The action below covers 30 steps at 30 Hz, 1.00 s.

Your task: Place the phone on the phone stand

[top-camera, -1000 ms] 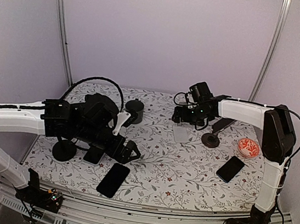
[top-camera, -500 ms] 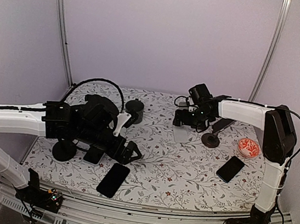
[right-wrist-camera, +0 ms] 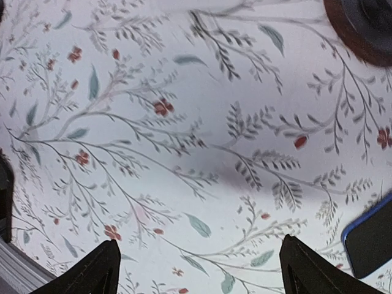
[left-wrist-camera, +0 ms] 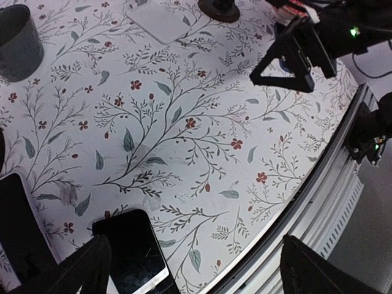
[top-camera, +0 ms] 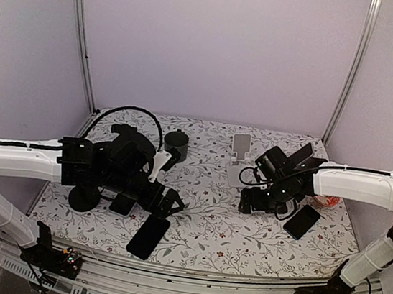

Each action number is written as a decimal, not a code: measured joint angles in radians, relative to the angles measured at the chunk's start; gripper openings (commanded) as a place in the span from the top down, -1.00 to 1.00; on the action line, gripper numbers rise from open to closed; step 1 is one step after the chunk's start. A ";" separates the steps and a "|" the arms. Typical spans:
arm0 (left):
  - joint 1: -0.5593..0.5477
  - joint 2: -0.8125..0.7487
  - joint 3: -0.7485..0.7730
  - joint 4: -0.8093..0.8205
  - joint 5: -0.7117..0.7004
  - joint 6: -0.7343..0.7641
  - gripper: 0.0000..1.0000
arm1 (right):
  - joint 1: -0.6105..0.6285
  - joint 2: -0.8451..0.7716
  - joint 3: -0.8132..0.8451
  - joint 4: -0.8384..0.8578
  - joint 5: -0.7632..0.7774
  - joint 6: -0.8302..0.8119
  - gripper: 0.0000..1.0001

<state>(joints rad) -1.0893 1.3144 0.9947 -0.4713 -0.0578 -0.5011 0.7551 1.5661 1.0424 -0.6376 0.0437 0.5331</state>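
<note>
since right gripper [top-camera: 251, 200] hangs spread, empty, with blue-edged phone [top-camera: 301, 221] near its side, step reads as reach; left gripper [top-camera: 171, 203] likewise spread. next: centre over blue-edged phone, pinch edges.

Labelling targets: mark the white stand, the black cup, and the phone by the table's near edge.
white stand [top-camera: 241, 144]: top view, upright back plate.
black cup [top-camera: 176, 139]: top view, its open top.
phone [top-camera: 148, 235]: top view, screen centre.

Right gripper [top-camera: 247, 201] pulled away from white phone stand [top-camera: 239, 156], swung toward near side, came down low just left of phone [top-camera: 301, 221], right arm [top-camera: 354, 186] dropped flatter, stand left uncovered
</note>
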 measured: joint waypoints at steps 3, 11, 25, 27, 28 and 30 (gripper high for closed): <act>0.000 0.003 -0.002 0.010 0.000 0.007 -0.94 | 0.022 -0.064 -0.103 -0.037 0.025 0.095 -0.87; 0.000 0.014 -0.002 0.021 0.002 0.039 -0.94 | 0.017 -0.301 -0.254 -0.142 0.156 0.416 -0.91; 0.000 0.016 -0.013 0.029 0.006 0.059 -0.94 | -0.136 -0.314 -0.333 -0.208 0.298 0.698 -0.96; 0.000 0.016 -0.021 0.032 0.006 0.058 -0.94 | -0.150 -0.299 -0.333 -0.205 0.307 0.701 -0.98; 0.000 0.015 -0.025 0.033 0.006 0.055 -0.94 | -0.157 -0.288 -0.333 -0.202 0.312 0.700 -0.98; 0.000 0.015 -0.032 0.035 0.006 0.052 -0.94 | -0.174 -0.261 -0.332 -0.198 0.317 0.700 -0.98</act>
<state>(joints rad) -1.0893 1.3296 0.9630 -0.4358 -0.0521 -0.4492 0.5812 1.3056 0.7109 -0.8356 0.3607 1.2331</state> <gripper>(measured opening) 0.969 0.991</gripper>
